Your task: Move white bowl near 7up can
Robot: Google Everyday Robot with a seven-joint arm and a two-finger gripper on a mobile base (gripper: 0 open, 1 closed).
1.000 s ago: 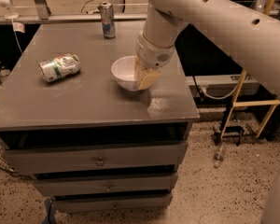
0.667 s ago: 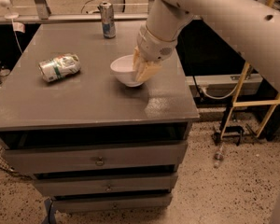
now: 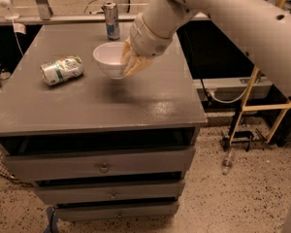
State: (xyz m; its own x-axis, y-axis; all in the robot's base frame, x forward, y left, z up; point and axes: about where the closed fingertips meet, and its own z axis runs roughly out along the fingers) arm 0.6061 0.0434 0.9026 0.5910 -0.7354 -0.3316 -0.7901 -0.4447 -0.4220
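Mostly cut off: the arm [image 3: 223, 18] is running out of frame at the top and right, so its base is not showing. The wrist is angling down and left from the upper right. The gripper [image 3: 127, 63] is sitting at the right rim of the white bowl [image 3: 106, 57], its fingers [image 3: 134, 64] clamping that rim. They are partly hiding the bowl wall. The bowl is staying upright over the grey cabinet top [image 3: 87, 106]. Its foot is not touching. The 7up can [image 3: 62, 70] is lying on its side near the bowl's left, apart from it. A blue and silver can [image 3: 111, 21] is standing upright just behind the bowl.
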